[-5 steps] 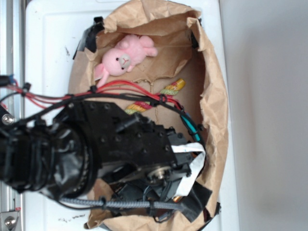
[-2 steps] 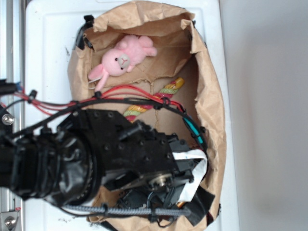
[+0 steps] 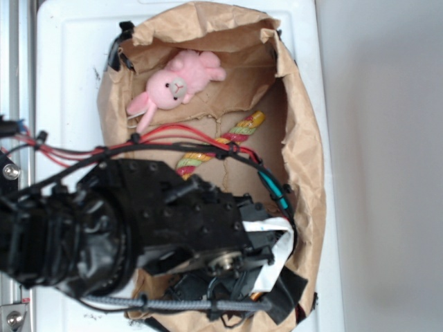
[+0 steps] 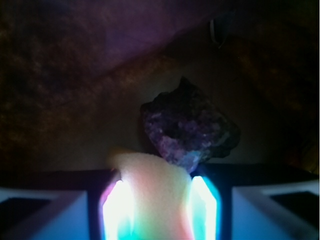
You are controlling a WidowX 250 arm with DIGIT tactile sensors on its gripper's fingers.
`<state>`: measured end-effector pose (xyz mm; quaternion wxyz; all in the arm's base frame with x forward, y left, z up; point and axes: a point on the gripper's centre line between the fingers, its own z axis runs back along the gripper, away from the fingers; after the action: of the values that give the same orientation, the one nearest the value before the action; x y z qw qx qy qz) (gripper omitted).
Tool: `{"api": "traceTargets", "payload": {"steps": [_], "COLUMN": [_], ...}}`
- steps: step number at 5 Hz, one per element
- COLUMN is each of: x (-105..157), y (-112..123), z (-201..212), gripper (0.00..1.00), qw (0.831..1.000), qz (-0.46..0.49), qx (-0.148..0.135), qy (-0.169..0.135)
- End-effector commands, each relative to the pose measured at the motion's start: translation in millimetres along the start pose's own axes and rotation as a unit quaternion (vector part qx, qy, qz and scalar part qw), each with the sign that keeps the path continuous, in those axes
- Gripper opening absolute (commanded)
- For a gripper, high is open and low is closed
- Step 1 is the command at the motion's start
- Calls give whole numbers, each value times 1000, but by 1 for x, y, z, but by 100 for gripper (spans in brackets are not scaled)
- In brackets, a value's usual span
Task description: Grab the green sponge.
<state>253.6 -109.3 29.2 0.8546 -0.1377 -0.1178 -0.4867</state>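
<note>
The exterior view is bright and evenly lit, with soft shadows inside the bag point(image 3: 304, 173); the arm point(image 3: 138, 228) is a near-featureless black mass, slightly soft. The wrist view is very dim, grainy and purple-tinted; only the fingers point(image 4: 117, 210) glow, overexposed with rainbow color fringing, and everything there is blurred

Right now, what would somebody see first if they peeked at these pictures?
Probably the big black robot arm, which fills the lower left and reaches into a brown paper bag. Next, the pink plush bunny lying near the bag's top, with a striped rope toy just below it.
</note>
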Motion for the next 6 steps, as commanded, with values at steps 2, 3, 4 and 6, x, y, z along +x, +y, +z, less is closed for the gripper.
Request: {"api": "traceTargets", "payload": {"steps": [2,3,4,6], "x": [-2,-6,-4,-8], "y": [-23,-19,-12,13], "z": [37,51,73,105], "gripper": [0,0,0,0], "qw": [996,991,970,924], "qz": [66,116,217,340], "qx": [29,50,88,167], "qy": [-46,-51,-63,-50]}}
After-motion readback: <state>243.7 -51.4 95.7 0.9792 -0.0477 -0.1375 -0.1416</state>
